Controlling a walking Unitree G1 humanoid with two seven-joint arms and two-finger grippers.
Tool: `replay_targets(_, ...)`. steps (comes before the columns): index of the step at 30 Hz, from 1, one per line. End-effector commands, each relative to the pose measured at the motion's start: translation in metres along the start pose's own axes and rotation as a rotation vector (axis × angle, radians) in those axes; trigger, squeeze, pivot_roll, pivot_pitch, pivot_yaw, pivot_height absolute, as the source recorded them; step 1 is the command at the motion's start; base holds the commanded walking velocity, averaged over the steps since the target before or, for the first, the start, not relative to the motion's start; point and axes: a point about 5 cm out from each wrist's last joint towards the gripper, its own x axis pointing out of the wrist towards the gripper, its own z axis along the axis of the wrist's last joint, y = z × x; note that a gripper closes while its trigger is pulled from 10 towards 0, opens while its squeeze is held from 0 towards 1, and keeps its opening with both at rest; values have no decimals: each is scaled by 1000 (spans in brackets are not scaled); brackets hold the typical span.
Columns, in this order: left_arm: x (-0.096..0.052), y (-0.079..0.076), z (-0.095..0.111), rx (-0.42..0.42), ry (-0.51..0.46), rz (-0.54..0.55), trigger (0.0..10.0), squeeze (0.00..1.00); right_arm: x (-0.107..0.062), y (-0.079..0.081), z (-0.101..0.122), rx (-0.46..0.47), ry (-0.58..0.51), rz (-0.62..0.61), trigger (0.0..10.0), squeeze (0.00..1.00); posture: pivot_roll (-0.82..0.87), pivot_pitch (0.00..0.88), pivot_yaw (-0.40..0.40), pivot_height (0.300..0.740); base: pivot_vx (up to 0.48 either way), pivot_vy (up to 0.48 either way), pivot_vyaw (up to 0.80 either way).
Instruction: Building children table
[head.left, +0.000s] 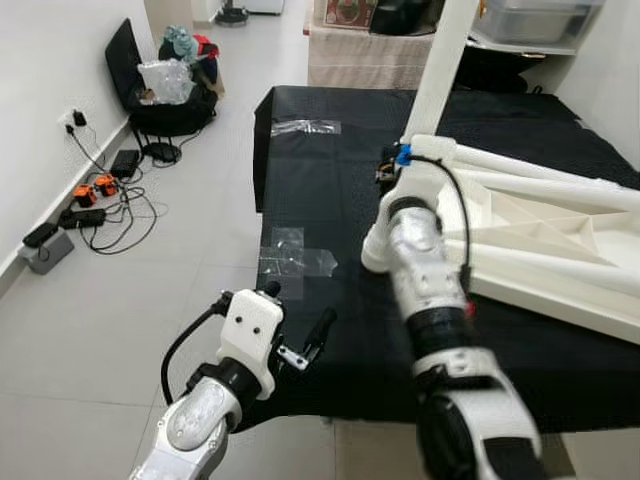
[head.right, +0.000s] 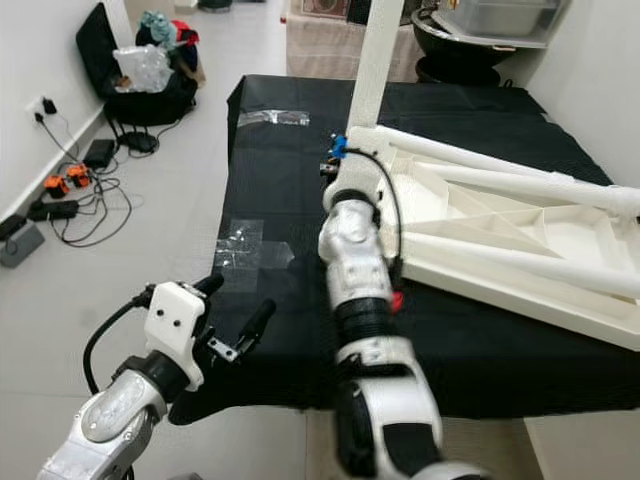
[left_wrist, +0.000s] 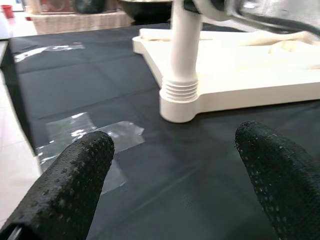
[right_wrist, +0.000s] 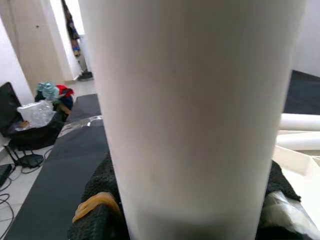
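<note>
This was a room in a home, used as a makeshift work area. Pale floor tiles (head.left: 90, 330) ran up to a plain white wall (head.left: 50, 60) with a socket (head.left: 72, 118), and chargers and tangled cables (head.left: 105, 205) lay loose along the skirting. An open black suitcase (head.left: 150, 90) held clothes and a plastic bag (heaped, not folded). A low table draped with a beige cloth stood beyond a black mat (head.left: 330, 200) spread flat, with clear tape (head.left: 305, 127) on it.
</note>
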Motion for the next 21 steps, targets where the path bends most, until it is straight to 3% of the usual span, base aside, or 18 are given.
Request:
replay_targets(1,0,-2,-3,-4,9,2,10000,0,-6,3,-14,29,75,-37,0,0,85,47,-84,740,0,0,0)
replay_targets(2,0,-2,-3,-4,9,2,10000,0,-6,3,-14,29,75,-37,0,0,85,47,-84,740,0,0,0)
replay_targets(3,0,-1,-3,-6,10,5,10000,0,-9,10,-14,32,87,-38,1216,0,86,45,-84,740,0,0,0)
replay_targets(4,0,-1,-3,-6,10,5,10000,0,-9,10,-14,32,87,-38,1216,0,86,45,-84,740,0,0,0)
replay_targets(5,-1,-1,-4,-9,12,7,10000,0,-8,20,-11,28,73,3,10000,0,84,45,-86,740,0,0,0)
replay_targets(7,-1,-1,-4,-9,13,6,10000,0,-8,28,-5,40,35,51,10000,0,84,45,-86,740,0,0,0)
replay_targets(8,-1,-2,-5,-9,13,6,10000,0,-9,34,1,48,1,94,10000,1000,84,45,-86,740,0,0,0)
replay_targets(10,-1,-2,-5,-11,14,4,10000,0,-9,36,7,50,-41,141,10000,1000,76,45,-85,740,0,0,0)
replay_targets(11,-1,-3,-5,-12,13,3,10000,0,-10,33,11,31,-66,150,10000,569,76,43,-86,740,0,0,0)
replay_targets(12,0,-3,-5,-13,13,1,10000,0,-10,28,13,1,-83,166,10000,0,76,43,-86,740,0,0,0)
replay_targets(18,1,-2,-5,-11,11,0,10000,0,-8,16,16,-4,-86,224,10000,0,74,47,-85,740,0,0,0)
replay_targets(21,2,-2,-5,-10,11,2,10000,0,-4,11,16,19,-89,327,10000,0,75,49,-86,740,0,0,0)
